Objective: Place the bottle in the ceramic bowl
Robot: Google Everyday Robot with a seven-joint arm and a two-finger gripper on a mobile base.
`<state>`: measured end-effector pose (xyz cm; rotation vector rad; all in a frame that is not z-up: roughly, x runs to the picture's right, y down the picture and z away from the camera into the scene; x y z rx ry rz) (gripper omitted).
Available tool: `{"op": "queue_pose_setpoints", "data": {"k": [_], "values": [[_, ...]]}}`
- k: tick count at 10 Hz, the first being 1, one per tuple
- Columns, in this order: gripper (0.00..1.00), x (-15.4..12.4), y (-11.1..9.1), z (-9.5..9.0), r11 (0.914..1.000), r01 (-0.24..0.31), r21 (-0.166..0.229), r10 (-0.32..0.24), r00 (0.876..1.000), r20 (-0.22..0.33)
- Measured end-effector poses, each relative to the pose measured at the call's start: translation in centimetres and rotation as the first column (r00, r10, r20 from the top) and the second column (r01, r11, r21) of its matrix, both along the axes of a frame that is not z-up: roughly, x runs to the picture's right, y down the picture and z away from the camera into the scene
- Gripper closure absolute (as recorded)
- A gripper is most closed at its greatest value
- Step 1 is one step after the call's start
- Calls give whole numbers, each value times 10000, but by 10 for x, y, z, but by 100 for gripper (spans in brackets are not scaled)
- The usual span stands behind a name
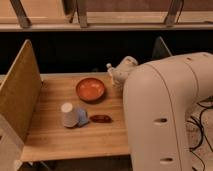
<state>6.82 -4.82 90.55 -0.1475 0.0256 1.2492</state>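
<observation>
Well, nearly over the bowl

Had the bottle (109, 68) pinched in the gripper (116, 76), far as could be told, long axis roughly upright, cap tilted up-left. Spotted the ceramic bowl (90, 89) just down-left of the gripper, close by. Needed only a short hop that way, probably.

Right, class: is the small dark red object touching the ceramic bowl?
Apart. The camera view shows bare table between the dark red object and the ceramic bowl. The gripper is just right of the bowl.
</observation>
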Motion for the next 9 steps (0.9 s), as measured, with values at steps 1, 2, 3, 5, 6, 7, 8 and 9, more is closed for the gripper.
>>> {"op": "queue_pose_setpoints", "data": {"k": [1,2,3,5,6,7,8,9], "values": [[100,-16,1,-3,9996,276,76,-278,9993,238],[100,-37,4,-6,9976,666,182,-675,9962,552],[100,-51,7,-8,9959,870,237,-887,9928,802],[100,-84,13,-14,9914,1227,451,-1283,9793,1567],[100,-102,16,-19,9884,1387,625,-1487,9673,2056],[98,-105,17,-20,9878,1409,656,-1519,9649,2143],[93,-104,17,-20,9880,1400,656,-1509,9652,2136],[81,-104,17,-20,9879,1403,655,-1512,9651,2138]]}}
